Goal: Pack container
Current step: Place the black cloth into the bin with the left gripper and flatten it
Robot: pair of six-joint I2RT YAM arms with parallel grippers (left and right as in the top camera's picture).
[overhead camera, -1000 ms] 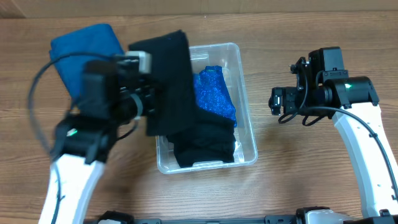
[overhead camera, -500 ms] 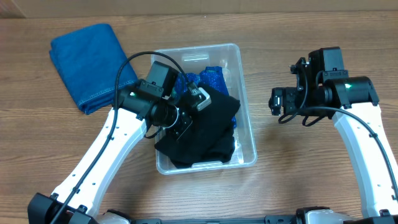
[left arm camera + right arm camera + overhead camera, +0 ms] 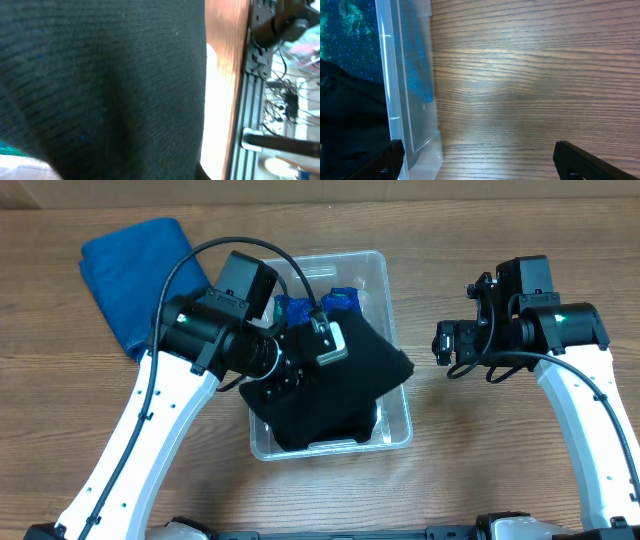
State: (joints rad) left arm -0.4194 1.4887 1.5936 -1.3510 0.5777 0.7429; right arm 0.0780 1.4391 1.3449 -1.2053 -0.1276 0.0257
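The container [image 3: 390, 300] is sitting on the table [image 3: 460, 470] between the two arms, its near half filling with a black garment [image 3: 330, 395] that is bulging above the rim and spilling one corner over the right wall. The left gripper [image 3: 325, 345] is hanging over the bin, well above the table and touching the cloth. Black knit is filling its wrist camera, and the jaws are still pinching the fabric. To the right, well apart from the bin, the right gripper [image 3: 447, 343] is waiting above bare wood with its fingers spread wide and nothing between them; its own camera is catching the bin's clear side wall, the garments inside and bare wood. Farther back in the bin, a spangled blue garment [image 3: 340, 302] is peeking out from under the black one. Beyond it, at the far left of the table, a folded blue cloth [image 3: 130, 265] is lying outside the bin, not yet packed.

The step in hand appears to be seating the black garment. The next move is likely calling for a clean release and for the overhanging corner to be tucked inside the rim. Only then should the left arm be reaching for the blue cloth.
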